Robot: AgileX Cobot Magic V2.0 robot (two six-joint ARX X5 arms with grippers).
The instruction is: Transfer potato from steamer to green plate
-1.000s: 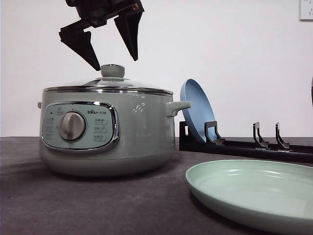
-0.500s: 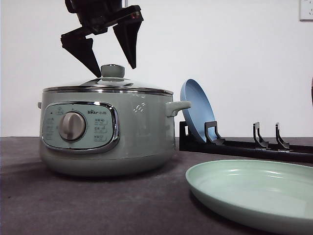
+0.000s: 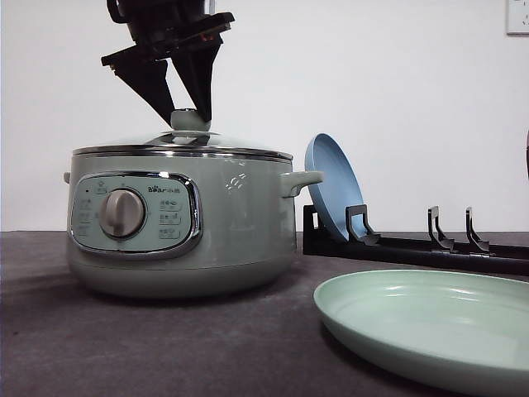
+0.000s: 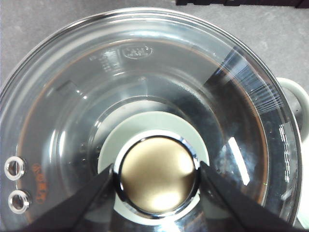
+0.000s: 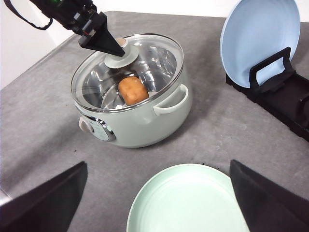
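Lowered and narrowed since the earlier frame, the left gripper (image 3: 183,116) is now pinched on the green lid knob (image 4: 158,175) of the pale sage-green round steamer (image 3: 178,223), because the orange-brown potato (image 5: 133,90) is kept under the glass lid (image 5: 145,63). Near right on the surface, the pale mint green plate (image 3: 430,327) is waiting; the right gripper (image 5: 154,205) is spread.

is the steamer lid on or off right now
On. The glass lid sits flat on the steamer rim, the potato visible beneath it. The left gripper has its fingers closed around the knob.
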